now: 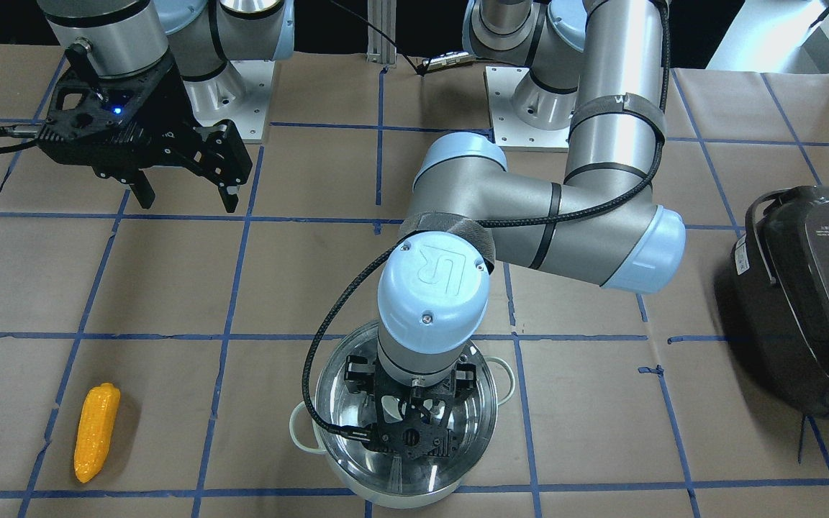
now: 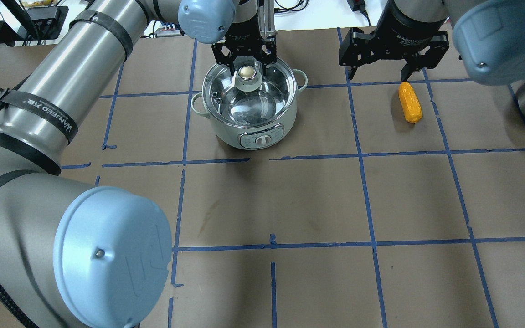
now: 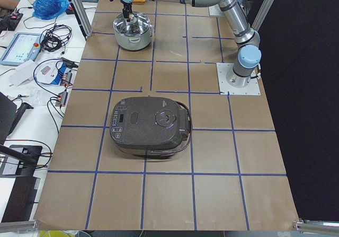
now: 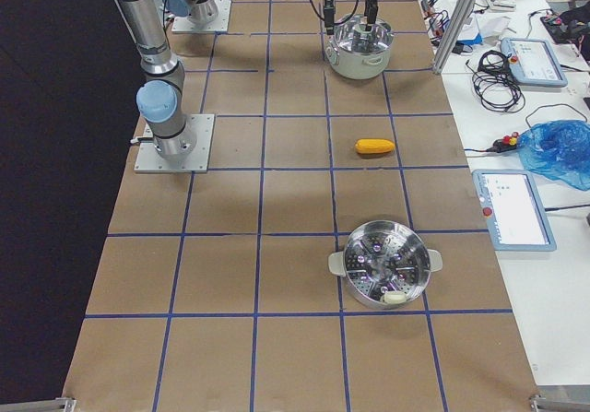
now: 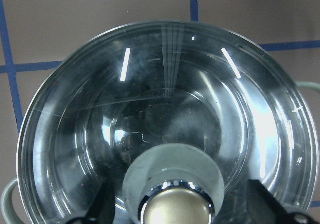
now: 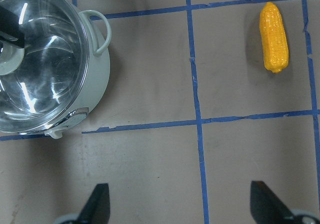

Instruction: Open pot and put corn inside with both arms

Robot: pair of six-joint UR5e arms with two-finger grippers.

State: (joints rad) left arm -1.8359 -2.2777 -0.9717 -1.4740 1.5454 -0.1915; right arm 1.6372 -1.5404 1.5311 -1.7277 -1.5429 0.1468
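Brown table: my left gripper straddles the lid knob on the pot, jaws spread, ready to lift. My right gripper hovers released by the corn.

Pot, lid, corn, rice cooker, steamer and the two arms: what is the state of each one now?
pot: closed, lid on.
lid: resting on the pot, not gripped.
corn: lying loose on the table.
left arm: jaws open, either side of the lid knob.
right arm: jaws open, empty, above the table.
rice cooker: shut.
steamer: uncovered.
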